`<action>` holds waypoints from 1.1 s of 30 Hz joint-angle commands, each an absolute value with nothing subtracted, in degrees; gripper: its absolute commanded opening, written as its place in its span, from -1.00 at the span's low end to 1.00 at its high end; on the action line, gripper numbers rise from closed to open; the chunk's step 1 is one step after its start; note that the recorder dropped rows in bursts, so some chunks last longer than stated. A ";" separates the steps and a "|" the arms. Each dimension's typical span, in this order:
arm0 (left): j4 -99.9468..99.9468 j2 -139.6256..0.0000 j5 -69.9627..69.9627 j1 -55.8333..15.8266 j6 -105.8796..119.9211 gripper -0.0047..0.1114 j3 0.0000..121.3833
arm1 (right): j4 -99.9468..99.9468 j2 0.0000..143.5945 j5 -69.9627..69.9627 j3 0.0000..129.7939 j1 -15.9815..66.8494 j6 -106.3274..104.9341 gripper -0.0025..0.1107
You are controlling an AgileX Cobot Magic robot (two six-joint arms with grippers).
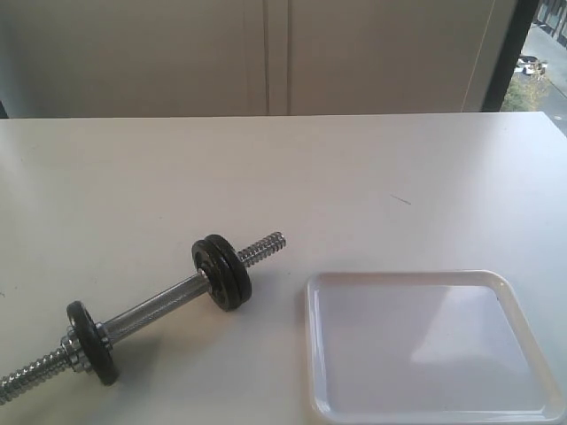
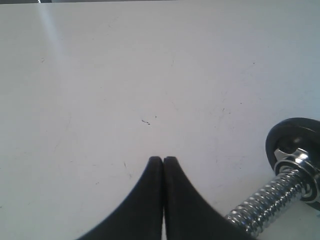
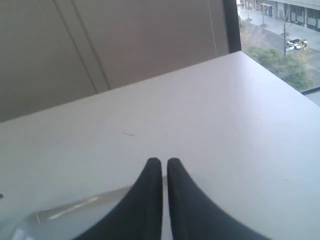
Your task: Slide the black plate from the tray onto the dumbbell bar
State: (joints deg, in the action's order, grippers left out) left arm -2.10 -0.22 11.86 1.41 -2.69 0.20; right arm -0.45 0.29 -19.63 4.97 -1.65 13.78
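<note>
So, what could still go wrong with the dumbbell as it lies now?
1. No collar nut shows outside the two black plates on the dumbbell bar; they might slide off its threaded end if it tilts.
2. The bar rests on round plates, so a bump could roll it toward the tray.

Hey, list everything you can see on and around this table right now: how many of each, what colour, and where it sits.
Long shiny chrome steel dumbbell bar: one, silver, lying diagonally on the table's front left.
Round black cast-iron weight discs: three, black, all on the bar; two together near its far threaded end, one near its near end.
Chrome collar nut: one, silver, against the single disc's outer face.
Shallow white plastic rectangular tray: one, white, front right, nothing in it.
Flat white table: one, white, under everything.
Left gripper: one, black, shut, over bare table.
Right gripper: one, black, shut, by the tray's rim.
</note>
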 commanded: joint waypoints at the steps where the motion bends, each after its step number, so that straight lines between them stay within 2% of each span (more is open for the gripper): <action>1: -2.75 0.00 11.61 1.72 -2.73 -0.92 0.00 | 3.24 0.00 -19.08 0.44 -1.76 11.38 -0.88; 9: -2.75 0.00 11.61 1.72 -2.73 -0.92 0.00 | 3.33 0.00 -18.51 0.00 -0.26 -3.60 -0.88; 16: -2.75 0.00 11.61 1.72 -2.73 -0.92 0.00 | 1.83 0.00 -18.35 0.00 5.30 -3.78 -0.88; 33: -2.75 0.00 11.61 1.72 -2.73 -0.92 0.00 | 2.60 0.00 -17.97 0.00 5.00 3.33 -0.88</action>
